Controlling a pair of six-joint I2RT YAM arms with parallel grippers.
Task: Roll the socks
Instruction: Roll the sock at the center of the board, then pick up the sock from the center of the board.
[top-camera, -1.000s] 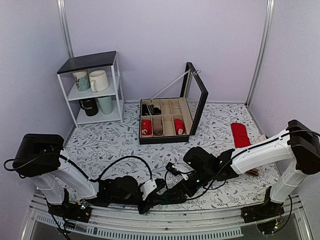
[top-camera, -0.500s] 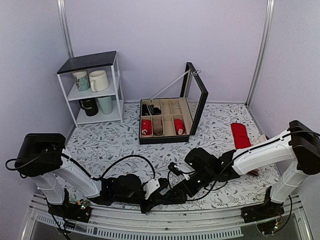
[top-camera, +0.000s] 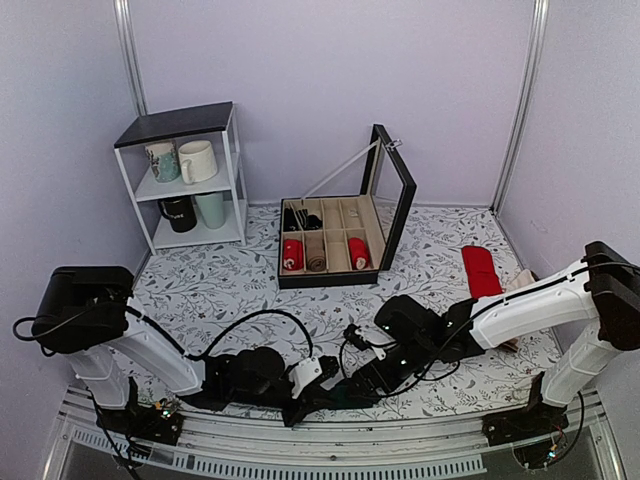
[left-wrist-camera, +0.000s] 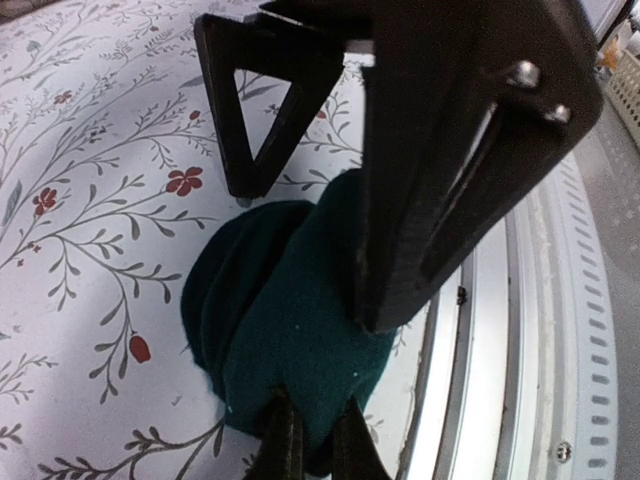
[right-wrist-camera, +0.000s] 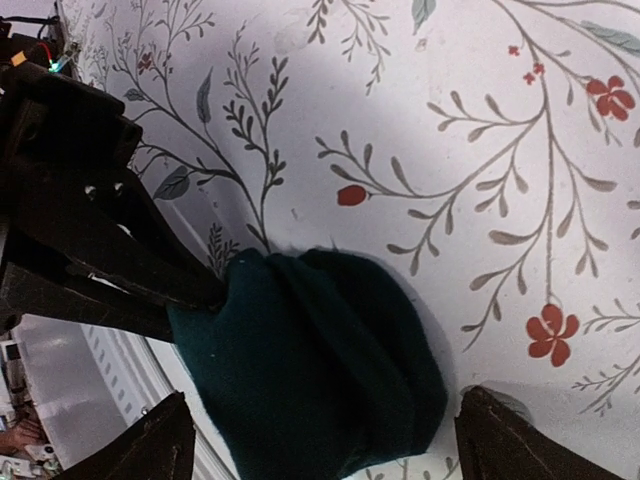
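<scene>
The dark teal-green socks (top-camera: 345, 396) are a compact thick roll on the flowered tablecloth at the near edge of the table. They also show in the left wrist view (left-wrist-camera: 290, 330) and the right wrist view (right-wrist-camera: 320, 370). My left gripper (top-camera: 318, 392) (left-wrist-camera: 313, 408) is shut, pinching the roll's near edge between its fingertips (left-wrist-camera: 283, 440). My right gripper (top-camera: 354, 386) (right-wrist-camera: 325, 425) is open. Its fingers (right-wrist-camera: 165, 445) stand on either side of the roll without touching it. The right gripper's fingers (left-wrist-camera: 450, 150) loom over the roll in the left wrist view.
The metal table rail (left-wrist-camera: 520, 330) runs right beside the roll. An open black compartment box (top-camera: 330, 245) holding red and beige rolls stands mid-table. Bright red socks (top-camera: 480, 270) lie at the right. A white shelf with mugs (top-camera: 185, 180) stands at the back left.
Both grippers have shifted slightly to the right along the near edge, with the roll still between them. The left gripper keeps its hold.
</scene>
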